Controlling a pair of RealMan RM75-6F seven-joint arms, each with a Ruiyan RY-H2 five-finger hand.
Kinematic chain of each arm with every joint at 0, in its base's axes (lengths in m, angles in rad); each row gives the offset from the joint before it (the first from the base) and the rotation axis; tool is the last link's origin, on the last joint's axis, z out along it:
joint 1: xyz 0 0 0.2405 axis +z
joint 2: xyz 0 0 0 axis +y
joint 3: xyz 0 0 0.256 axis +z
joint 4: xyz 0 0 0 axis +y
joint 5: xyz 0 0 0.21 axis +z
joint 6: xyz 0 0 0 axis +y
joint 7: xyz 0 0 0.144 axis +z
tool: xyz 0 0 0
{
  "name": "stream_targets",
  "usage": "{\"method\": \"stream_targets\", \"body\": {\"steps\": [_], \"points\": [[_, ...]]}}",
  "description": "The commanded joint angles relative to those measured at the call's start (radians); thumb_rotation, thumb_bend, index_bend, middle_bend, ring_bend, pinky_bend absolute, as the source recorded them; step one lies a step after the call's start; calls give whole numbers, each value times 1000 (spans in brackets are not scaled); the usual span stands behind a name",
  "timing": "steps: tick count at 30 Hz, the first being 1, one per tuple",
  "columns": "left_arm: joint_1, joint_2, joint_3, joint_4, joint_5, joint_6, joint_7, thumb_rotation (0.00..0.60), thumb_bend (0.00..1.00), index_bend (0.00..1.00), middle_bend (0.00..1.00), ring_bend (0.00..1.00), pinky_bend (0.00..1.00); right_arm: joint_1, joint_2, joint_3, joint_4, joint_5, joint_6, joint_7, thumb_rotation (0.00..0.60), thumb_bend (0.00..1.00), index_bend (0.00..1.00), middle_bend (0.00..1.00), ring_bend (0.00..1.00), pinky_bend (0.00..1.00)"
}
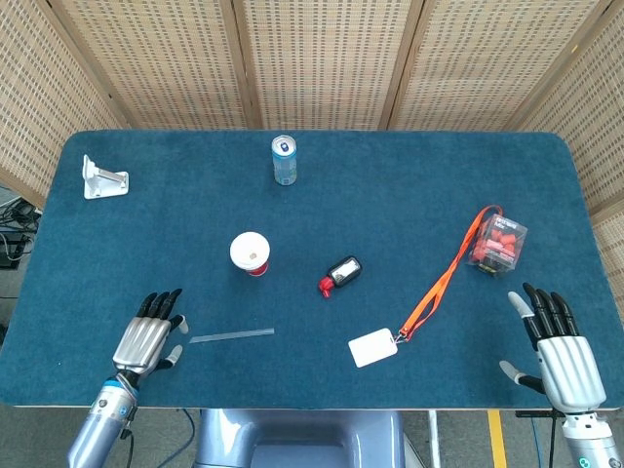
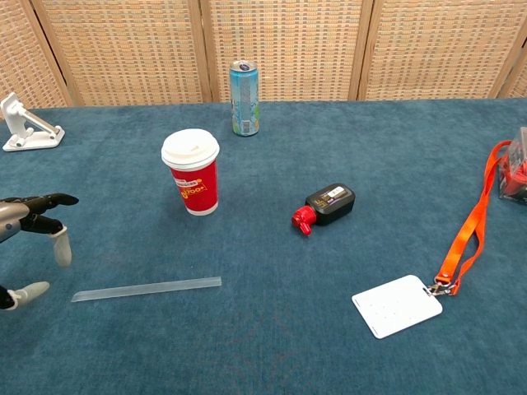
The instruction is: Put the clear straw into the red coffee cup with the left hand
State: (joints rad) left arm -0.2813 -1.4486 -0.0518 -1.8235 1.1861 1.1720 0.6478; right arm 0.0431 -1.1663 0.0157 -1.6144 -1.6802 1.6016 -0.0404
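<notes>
Matt, napped blue cloth over the table (image 1: 409,185). Woven cane, rough and open-meshed, on the screen panels (image 1: 312,58) — pale wooden strips between. Glossy red paper on the coffee cup (image 2: 192,185), smooth white plastic for its lid. Clear, thin plastic in the straw (image 2: 146,289). Shiny metal on the drink can (image 2: 244,97). Brushed silver metal backs and black fingers on the left hand (image 1: 144,338) and right hand (image 1: 560,355) — fingertips pale.
</notes>
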Motion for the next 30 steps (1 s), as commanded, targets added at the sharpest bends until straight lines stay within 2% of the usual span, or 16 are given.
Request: {"method": "stream_targets", "body": {"steps": [1, 14, 30], "points": [[-29, -30, -28, -8, -66, 8, 57, 600, 378, 454, 0, 0, 15, 0, 0, 0, 0, -1, 0, -1, 600, 61, 126, 0, 0, 0], [-90, -102, -47, -9, -219, 47, 181, 600, 379, 470, 0, 0, 8, -2, 4, 2, 0, -2, 8, 10, 600, 61, 128, 0, 0, 0], [-146, -153, -44, 3, -297, 71, 224, 600, 379, 492, 0, 0, 8, -2, 1, 1, 3, -6, 8, 12, 600, 61, 130, 0, 0, 0]]}}
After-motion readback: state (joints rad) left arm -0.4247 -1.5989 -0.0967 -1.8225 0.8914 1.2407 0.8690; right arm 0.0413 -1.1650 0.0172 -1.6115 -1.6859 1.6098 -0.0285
